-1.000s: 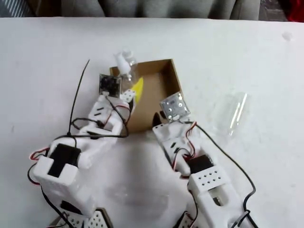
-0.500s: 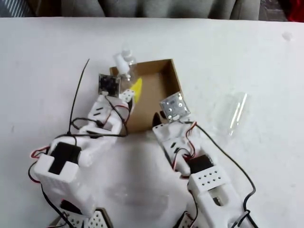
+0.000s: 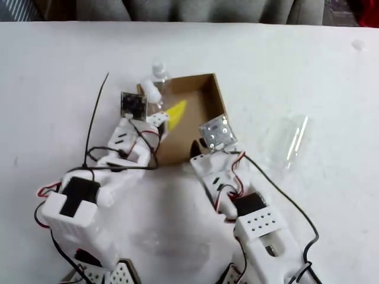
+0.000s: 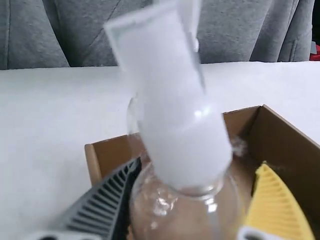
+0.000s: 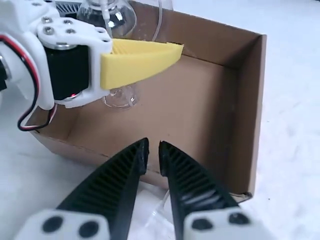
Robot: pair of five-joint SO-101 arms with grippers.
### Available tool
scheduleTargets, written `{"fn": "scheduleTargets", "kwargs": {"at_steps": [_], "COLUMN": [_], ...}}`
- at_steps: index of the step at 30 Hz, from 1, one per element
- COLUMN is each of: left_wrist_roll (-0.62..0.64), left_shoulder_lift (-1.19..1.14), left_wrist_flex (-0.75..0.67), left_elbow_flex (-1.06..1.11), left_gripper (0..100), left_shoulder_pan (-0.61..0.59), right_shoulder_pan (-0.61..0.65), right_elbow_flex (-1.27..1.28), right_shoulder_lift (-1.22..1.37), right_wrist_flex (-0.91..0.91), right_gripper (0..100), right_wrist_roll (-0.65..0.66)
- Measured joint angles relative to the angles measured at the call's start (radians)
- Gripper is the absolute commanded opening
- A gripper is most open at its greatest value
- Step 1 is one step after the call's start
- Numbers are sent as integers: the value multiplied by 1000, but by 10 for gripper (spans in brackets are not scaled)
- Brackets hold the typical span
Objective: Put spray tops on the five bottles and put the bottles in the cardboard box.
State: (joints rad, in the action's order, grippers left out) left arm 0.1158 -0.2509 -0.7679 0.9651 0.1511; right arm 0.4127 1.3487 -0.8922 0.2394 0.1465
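**Capped bottle stands in the box corner, left pincer loose around it**

We see a clear bottle (image 4: 175, 215) with a white spray top (image 4: 170, 110) fitted on its neck. In the right wrist view its base rests on the floor of the cardboard box (image 3: 216, 97), in the far corner on the left arm's side. A thin tube runs down inside the bottle.

The left pincer (image 4: 199, 167) reaches into the box around the bottle. Its black finger (image 4: 107, 200) lies against one side of the bottle. Its yellow finger (image 5: 142, 57) is swung out toward the middle of the box, with a gap between it and the glass. So this pincer is open around the bottle and does not clamp it.

The right pincer (image 5: 152, 147) sits just at the near wall of the box and points in over the rim. Its two black fingers are drawn almost together, with only a thin slit between them, and they hold nothing.

The box sits open-topped on the white table (image 3: 284, 65), between the two arms. Well apart from it, on the right arm's side, a second clear bottle (image 3: 289, 142) lies on its side on the table. We cannot tell how its neck is finished.
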Motion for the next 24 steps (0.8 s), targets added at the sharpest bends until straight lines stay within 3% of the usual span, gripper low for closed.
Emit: {"fn": "scheduleTargets", "kwargs": {"at_steps": [24], "left_wrist_roll": [0], "left_shoulder_lift": [3], "left_wrist_flex": [2], "left_elbow_flex": [8], "left_gripper": [382], "left_shoulder_pan": [-23], "right_shoulder_pan": [0], "right_elbow_flex": [0], "right_shoulder_lift": [0], "right_wrist_flex": [0], "right_gripper": [15], "right_wrist_roll": [0]}}
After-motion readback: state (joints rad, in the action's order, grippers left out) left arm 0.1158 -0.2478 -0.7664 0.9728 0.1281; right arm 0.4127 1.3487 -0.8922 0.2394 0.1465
